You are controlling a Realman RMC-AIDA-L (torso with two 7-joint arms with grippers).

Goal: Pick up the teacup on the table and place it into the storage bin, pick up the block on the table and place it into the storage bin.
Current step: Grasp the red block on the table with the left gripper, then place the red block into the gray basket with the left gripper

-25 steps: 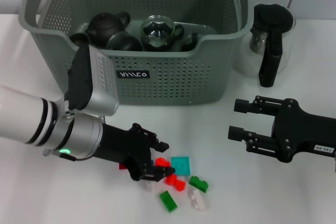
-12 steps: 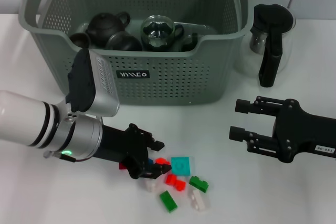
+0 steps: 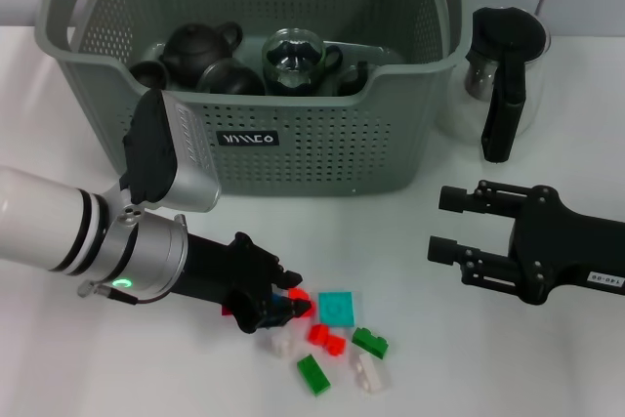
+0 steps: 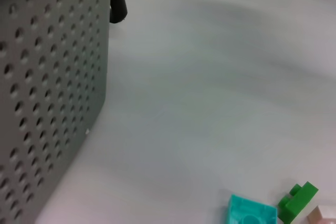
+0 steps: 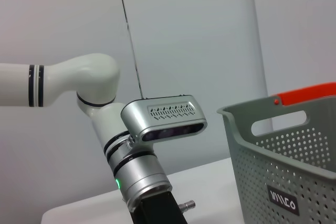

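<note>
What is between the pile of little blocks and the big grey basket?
Nothing. In the head view, only bare white table separates the blocks from the storage bin; the left gripper is down at the pile's edge.

**What I look like**

My left arm (image 3: 44, 227) is white with black rings, then a silver part with a small green light. A silver box with slots sits on top. My left gripper (image 3: 278, 302) is black. My right gripper (image 3: 451, 225) is black too, with a small white label.

Bright even overhead light; soft shadows on table (image 3: 547, 378); left wrist view sharp.
</note>
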